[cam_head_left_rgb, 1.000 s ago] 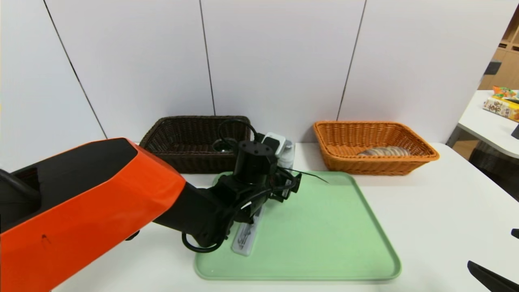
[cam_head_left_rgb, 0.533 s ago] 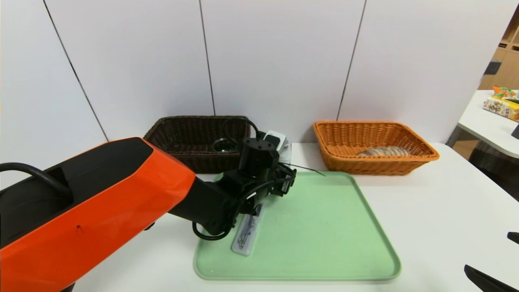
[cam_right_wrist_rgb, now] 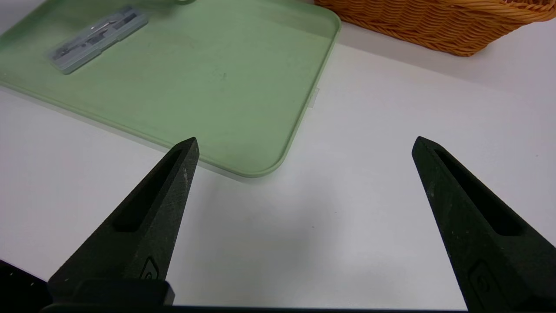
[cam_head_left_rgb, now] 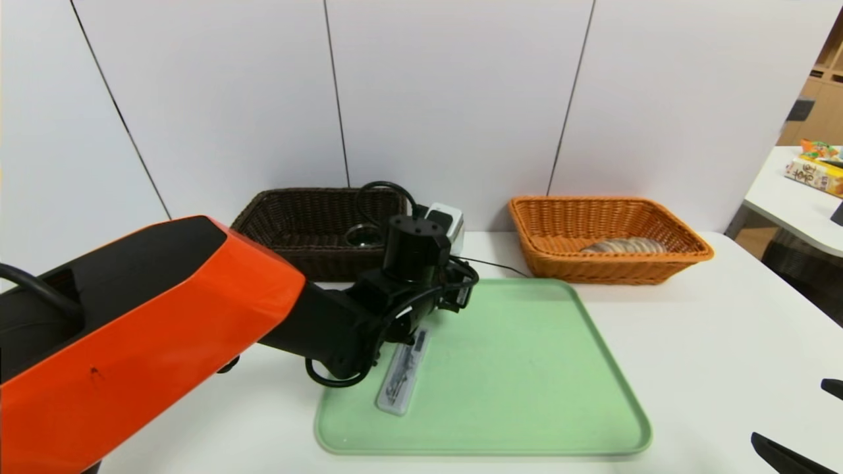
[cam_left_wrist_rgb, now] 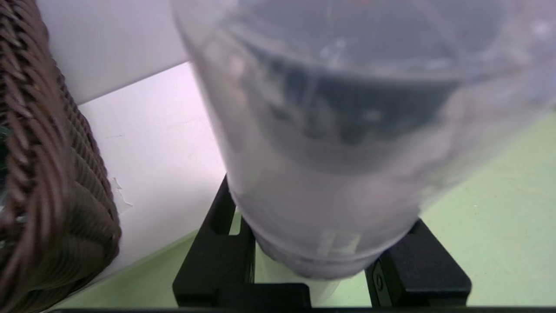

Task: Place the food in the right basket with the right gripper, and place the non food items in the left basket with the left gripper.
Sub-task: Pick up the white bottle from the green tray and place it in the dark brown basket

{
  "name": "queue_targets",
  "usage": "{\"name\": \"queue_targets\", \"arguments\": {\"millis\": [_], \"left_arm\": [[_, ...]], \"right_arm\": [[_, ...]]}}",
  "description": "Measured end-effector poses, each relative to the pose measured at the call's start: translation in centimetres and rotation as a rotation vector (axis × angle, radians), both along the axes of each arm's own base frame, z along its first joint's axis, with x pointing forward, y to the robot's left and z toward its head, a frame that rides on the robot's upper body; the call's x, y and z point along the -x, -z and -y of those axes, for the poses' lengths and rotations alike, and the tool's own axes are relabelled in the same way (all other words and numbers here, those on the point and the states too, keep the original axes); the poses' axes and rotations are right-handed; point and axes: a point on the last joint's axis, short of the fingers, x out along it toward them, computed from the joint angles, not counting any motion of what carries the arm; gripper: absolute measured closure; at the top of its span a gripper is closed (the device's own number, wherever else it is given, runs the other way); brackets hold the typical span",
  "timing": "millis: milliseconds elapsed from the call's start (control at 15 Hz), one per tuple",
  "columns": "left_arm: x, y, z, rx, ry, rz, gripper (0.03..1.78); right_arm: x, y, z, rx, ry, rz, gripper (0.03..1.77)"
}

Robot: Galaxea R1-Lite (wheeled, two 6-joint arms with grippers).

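And the left gripper (cam_left_wrist_rgb: 323,217) has the clear plastic cup (cam_left_wrist_rgb: 339,182) pinched over the tray (cam_head_left_rgb: 527,368), just beside the dark wicker basket (cam_head_left_rgb: 316,263)! Squeeze lightly, lift clear of that rim, then lower gently; the right gripper (cam_right_wrist_rgb: 306,141) waits wide near the tray's corner.

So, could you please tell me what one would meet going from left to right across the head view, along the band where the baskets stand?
Dark brown basket → orange basket → yellow snack box on the side table.
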Motion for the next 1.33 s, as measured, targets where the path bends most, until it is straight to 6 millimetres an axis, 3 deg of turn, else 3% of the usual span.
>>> {"name": "queue_targets", "arguments": {"millis": [533, 933, 1333], "left_arm": [[2.7, -3.4, -1.4, 0.002, 0.022, 0.051, 1.14], [4.7, -7.7, -4.7, -0.067, 0.014, 0.087, 1.14], [2.4, -13.8, -10.2, -0.099, -0.1, 0.093, 1.14]], "right_arm": [[-0.4, 0.1, -0.2, 0.009, 0.007, -0.018, 0.1], [-0.7, 0.1, -0.3, 0.017, 0.007, -0.029, 0.1], [-0.9, 0.0, -0.4, 0.019, 0.007, -0.032, 0.1]]}}
